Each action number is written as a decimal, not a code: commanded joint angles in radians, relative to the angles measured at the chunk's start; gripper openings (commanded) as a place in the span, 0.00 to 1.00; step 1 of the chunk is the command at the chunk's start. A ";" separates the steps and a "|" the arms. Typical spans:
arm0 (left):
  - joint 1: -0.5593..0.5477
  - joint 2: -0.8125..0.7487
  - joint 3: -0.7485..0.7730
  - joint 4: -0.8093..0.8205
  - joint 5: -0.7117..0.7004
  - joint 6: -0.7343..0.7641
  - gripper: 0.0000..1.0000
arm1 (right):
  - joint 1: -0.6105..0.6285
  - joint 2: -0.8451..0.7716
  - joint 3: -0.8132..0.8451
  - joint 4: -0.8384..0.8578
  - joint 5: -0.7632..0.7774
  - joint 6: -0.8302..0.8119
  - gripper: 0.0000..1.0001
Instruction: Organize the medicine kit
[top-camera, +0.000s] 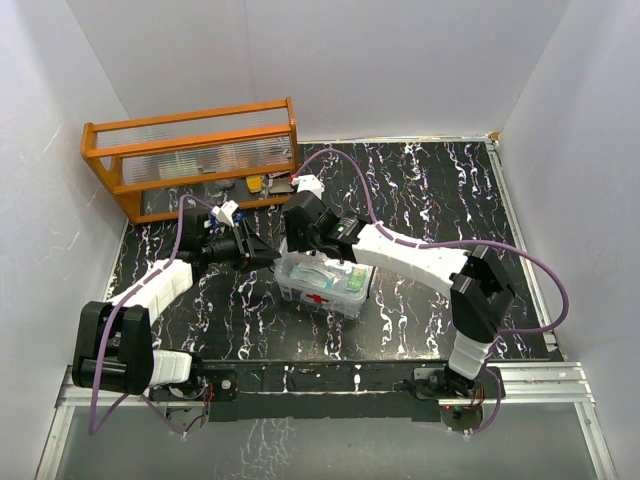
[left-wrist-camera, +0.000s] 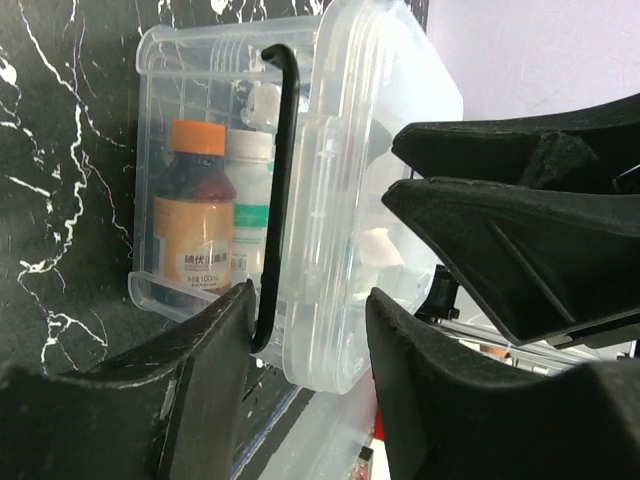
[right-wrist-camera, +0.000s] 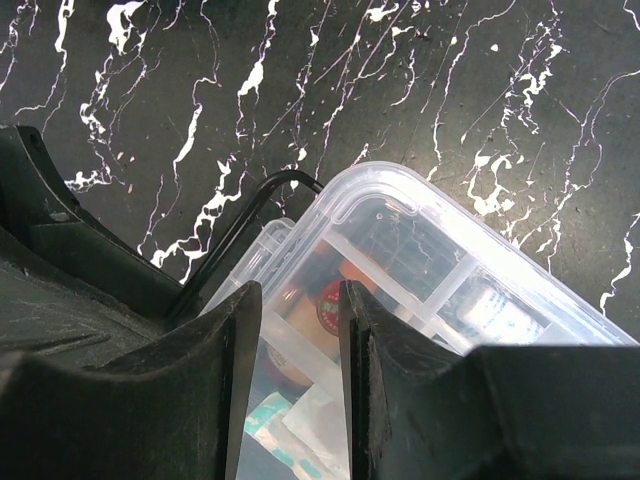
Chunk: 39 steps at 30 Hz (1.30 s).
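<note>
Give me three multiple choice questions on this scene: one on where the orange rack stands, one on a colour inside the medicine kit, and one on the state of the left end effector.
1. Where does the orange rack stand?
A) near right corner
B) far left corner of the table
C) between the arm bases

2. What colour is the cap of the brown bottle inside the medicine kit?
A) orange
B) blue
C) green

3. How is the left end effector?
A) shut on nothing
B) holding a bottle
C) open, astride the kit's dark handle

Answers:
1 B, the top view shows it by the far left walls.
2 A, the left wrist view shows it through the clear plastic.
3 C, the handle runs down between its two fingers.
</note>
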 joint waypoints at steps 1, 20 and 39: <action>-0.006 -0.033 0.052 -0.008 -0.003 0.062 0.46 | -0.005 0.054 -0.083 -0.169 -0.050 0.017 0.35; -0.068 -0.056 0.083 -0.037 -0.058 0.136 0.35 | -0.015 0.054 -0.104 -0.156 -0.061 0.031 0.34; -0.227 -0.051 0.244 -0.340 -0.367 0.293 0.32 | -0.020 0.074 -0.115 -0.156 -0.072 0.043 0.32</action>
